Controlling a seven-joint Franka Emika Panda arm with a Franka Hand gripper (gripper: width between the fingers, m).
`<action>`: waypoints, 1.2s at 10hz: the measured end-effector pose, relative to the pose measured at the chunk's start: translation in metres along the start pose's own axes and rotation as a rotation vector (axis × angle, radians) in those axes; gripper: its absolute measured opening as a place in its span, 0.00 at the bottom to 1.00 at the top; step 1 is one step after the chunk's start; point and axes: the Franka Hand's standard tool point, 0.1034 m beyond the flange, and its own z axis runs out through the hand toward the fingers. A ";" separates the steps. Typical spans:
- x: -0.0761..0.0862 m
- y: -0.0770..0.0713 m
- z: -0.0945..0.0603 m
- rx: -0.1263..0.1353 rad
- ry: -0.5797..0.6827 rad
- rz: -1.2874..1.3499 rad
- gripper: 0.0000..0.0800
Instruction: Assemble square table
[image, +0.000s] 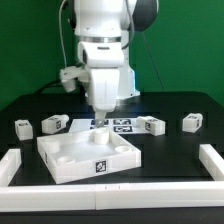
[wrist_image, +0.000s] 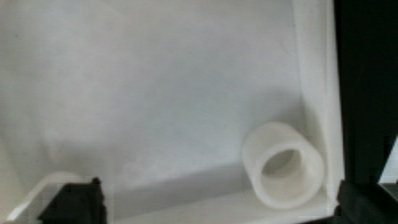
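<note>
Wrist view: gripper (wrist_image: 231, 205) fingers (wrist_image: 75, 202) spread wide, nothing pinched. The square table slab (wrist_image: 160, 100) fills the space below them, with a corner socket (wrist_image: 281, 160) and the side wall (wrist_image: 320, 90) between the fingers. Guessing it's the grab-the-slab step; next it should drop and squeeze that wall squarely.

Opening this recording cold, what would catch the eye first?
The white arm fills the middle of the exterior view, its open end effector hanging over the rear of the square table slab. Four small tagged legs lie in a row behind the slab, two toward each side. The wrist view shows the slab's white inside and one round corner socket.
</note>
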 end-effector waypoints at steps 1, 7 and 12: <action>-0.009 -0.007 0.008 0.008 0.006 -0.007 0.81; -0.031 -0.024 0.044 0.078 0.045 0.008 0.81; -0.031 -0.024 0.045 0.078 0.045 0.010 0.30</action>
